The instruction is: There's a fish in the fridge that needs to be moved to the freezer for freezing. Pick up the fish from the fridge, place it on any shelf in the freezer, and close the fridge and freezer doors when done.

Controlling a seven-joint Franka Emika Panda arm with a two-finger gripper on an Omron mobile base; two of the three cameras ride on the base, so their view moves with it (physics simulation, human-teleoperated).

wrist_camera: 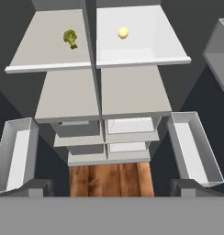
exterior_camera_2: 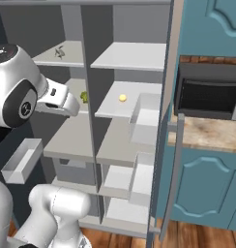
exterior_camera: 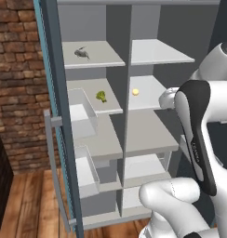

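The slate-grey unit is seen standing open, split by a vertical divider (exterior_camera: 126, 93) into two columns of pale grey shelves. Left of the divider, the fish (exterior_camera: 82, 53) lies on the top shelf (exterior_camera: 94, 56), and a green broccoli floret (exterior_camera: 101, 96) rests on the board just below it; right of the divider, a small yellow ball (exterior_camera: 135, 92) sits level with the broccoli. Further left of the divider, an open door (exterior_camera: 59, 116) is seen edge-on, with clear bins on its inner side and a grey bar handle (exterior_camera: 54, 172), and a brick wall (exterior_camera: 15, 69) lies beyond it; the white arm (exterior_camera: 199, 139) rises to the divider's right.
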